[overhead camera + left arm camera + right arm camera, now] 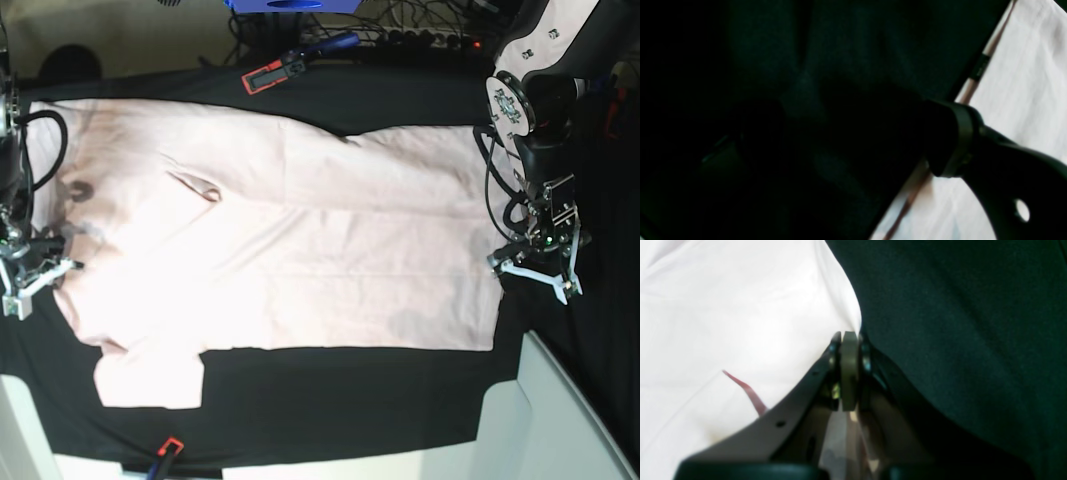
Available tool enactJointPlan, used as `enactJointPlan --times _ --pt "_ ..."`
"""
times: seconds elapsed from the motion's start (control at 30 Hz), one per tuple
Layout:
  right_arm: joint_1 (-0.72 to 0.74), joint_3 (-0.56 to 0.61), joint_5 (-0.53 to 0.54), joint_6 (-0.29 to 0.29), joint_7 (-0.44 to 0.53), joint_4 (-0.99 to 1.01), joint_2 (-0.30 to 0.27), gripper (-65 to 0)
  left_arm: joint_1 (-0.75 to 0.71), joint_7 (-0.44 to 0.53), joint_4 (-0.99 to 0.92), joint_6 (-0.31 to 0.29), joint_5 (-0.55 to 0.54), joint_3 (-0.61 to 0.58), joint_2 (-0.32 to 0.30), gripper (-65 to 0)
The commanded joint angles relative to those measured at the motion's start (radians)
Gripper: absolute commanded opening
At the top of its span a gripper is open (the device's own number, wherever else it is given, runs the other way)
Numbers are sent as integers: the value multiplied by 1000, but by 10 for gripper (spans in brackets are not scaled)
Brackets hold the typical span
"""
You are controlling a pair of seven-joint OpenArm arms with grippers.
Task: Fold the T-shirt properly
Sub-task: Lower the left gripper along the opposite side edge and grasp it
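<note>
The pale pink T-shirt (300, 230) lies spread flat on the black cloth (350, 390), plain side up, with its sleeves and collar toward the base view's left. At that left edge my right gripper (66, 266) is shut on the T-shirt. In the right wrist view its pads (849, 340) are pressed together on the T-shirt's (723, 306) edge, and creases run into them. My left gripper (536, 277) stands open just off the hem at the base view's right. In the left wrist view one finger (953, 140) hangs over the black cloth beside the T-shirt's hem (1023, 83).
A red and black tool (268, 76) with a blue handle lies at the back edge with cables behind. A small red item (168, 447) sits at the front edge. A white surface (545, 420) rises at the front right.
</note>
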State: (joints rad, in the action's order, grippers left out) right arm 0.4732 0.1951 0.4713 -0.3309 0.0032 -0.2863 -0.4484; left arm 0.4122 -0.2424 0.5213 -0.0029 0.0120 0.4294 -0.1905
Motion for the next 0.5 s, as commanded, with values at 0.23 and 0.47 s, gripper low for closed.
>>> enactJointPlan --times 0.23,0.47 --pt "26 -1 8 -3 25 -15 -22 -641 52 -82 -11 2 32 -4 0 -15" --pt "26 -1 8 -3 25 -15 -22 -641 124 -82 -77 2 32 3 1 -15"
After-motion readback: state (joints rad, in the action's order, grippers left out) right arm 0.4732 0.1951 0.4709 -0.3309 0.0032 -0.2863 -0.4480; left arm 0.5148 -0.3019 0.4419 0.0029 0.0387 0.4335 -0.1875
